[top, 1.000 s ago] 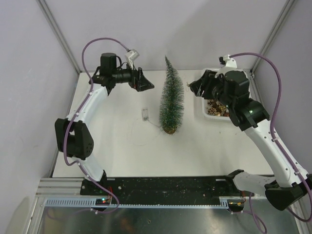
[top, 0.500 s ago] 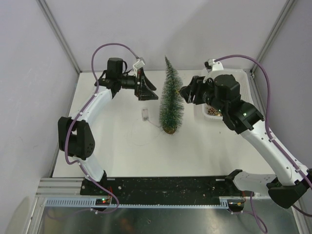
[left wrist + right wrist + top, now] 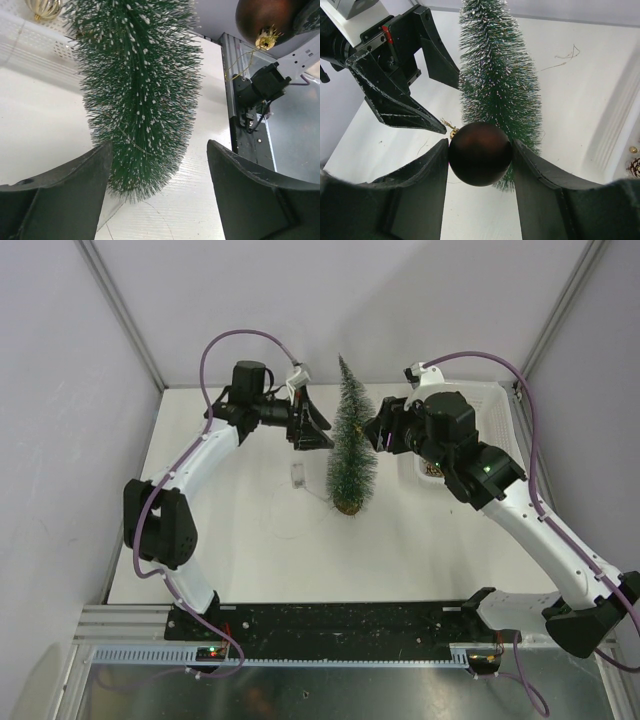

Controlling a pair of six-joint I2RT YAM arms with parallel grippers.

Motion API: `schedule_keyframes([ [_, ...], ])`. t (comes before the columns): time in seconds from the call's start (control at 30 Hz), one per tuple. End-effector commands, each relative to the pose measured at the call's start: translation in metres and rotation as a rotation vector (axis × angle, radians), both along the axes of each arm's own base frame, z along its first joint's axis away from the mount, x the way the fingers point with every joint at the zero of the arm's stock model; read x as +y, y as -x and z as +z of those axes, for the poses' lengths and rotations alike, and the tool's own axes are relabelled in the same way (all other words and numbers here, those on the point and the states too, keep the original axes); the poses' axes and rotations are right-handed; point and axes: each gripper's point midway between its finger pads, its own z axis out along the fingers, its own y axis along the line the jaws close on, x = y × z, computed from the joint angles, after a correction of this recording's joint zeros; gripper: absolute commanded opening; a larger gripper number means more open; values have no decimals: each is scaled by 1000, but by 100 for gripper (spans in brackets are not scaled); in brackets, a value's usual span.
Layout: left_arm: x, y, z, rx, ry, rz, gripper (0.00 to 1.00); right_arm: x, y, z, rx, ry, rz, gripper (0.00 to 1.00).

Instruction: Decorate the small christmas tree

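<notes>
At mid-table: the small christmas tree [image 3: 352,455] stands upright on its round wooden base, between your two grippers.
Right gripper [image 3: 380,430]: clamped on a dark brown bauble [image 3: 480,154], held just beside the tree's right flank at about mid-height. The gold cap and thread loop [image 3: 264,39] point toward the left arm.
Left gripper [image 3: 316,430]: jaws wide apart and empty, facing the tree's left flank. It is near, but contact can't be told.
Basket [image 3: 35,42]: white mesh, behind the tree on the right, with a gold ornament [image 3: 45,7] showing in it.
Step in hand: the hang, by the look of it. The bauble is up at the tree but not yet on the bristles.
Next move calls for: easing the loop over a bristle tip before you let go. Your left jaws look placed to steady the tree.
Watch: the tree is slim on a small base, so a sideways nudge could tip it.
</notes>
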Motion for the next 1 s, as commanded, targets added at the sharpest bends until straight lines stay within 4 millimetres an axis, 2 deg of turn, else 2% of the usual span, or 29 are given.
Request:
schedule_keyframes([
  [0.0, -1, -10, -2, -63, -15, 33, 78, -1, -6, 17, -63, -14, -20, 24],
  [0.13, -3, -14, -4, -77, -24, 46, 67, -5, -7, 15, -66, 6, -36, 24],
  [0.4, -8, -11, -5, -80, -18, 30, 64, -11, -10, 12, -70, 25, -54, 23],
  [0.5, -10, -10, -4, -78, -11, 18, 60, -13, -12, 12, -72, 27, -60, 22],
  [0.7, -13, -9, -6, -67, -6, 0, 43, -19, -17, 15, -85, 23, -75, 22],
  [0.9, -14, -7, -6, -68, -4, -8, 17, -21, -21, 13, -83, 31, -82, 20],
  [0.97, -14, -6, -6, -69, -3, -9, 12, -22, -22, 11, -82, 34, -84, 20],
])
